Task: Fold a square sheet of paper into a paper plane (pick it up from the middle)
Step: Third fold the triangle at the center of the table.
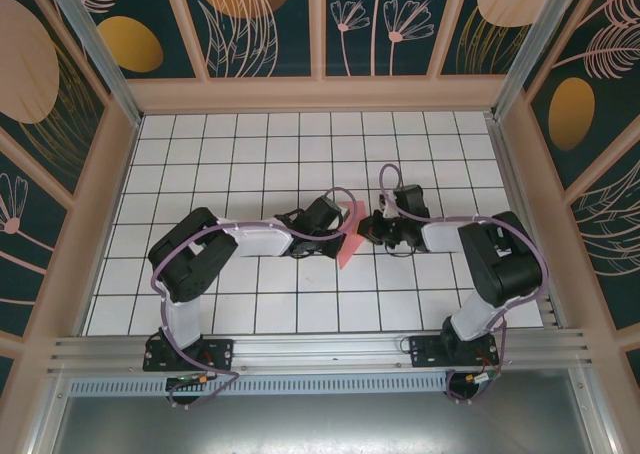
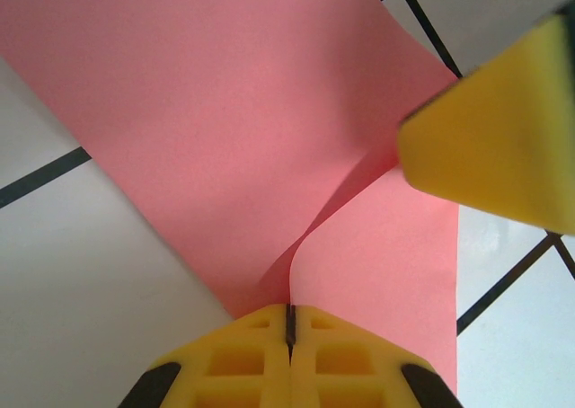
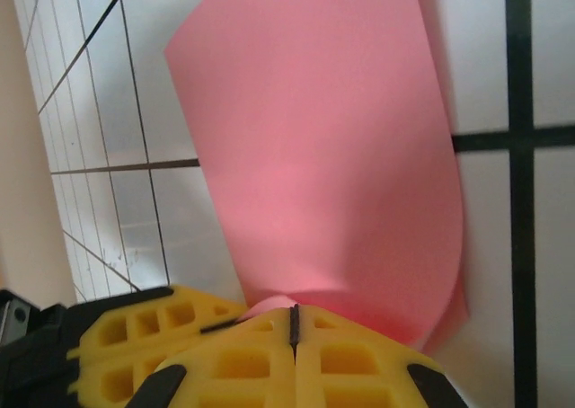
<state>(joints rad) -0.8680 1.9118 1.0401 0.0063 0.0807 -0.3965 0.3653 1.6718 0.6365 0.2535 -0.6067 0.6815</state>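
The square sheet of paper (image 1: pixel 347 239) is pink-red and sits mid-table between my two grippers, bent and lifted off the tiles. In the left wrist view the sheet (image 2: pixel 225 111) curls into a soft fold that runs into my left gripper (image 2: pixel 289 312), whose jaws are shut on its edge. The right gripper's yellow finger (image 2: pixel 494 138) presses in at the upper right. In the right wrist view the sheet (image 3: pixel 323 156) arches up from my right gripper (image 3: pixel 294 312), which is shut on its lower curl. From above, the left gripper (image 1: pixel 338 228) and right gripper (image 1: pixel 368 230) almost meet.
The white gridded table (image 1: pixel 250 154) stretches out on all sides of the arms. Beige frame walls (image 1: pixel 112 194) enclose it on the left, right and back. The left gripper's yellow fingers (image 3: pixel 135 332) lie close beside the right gripper.
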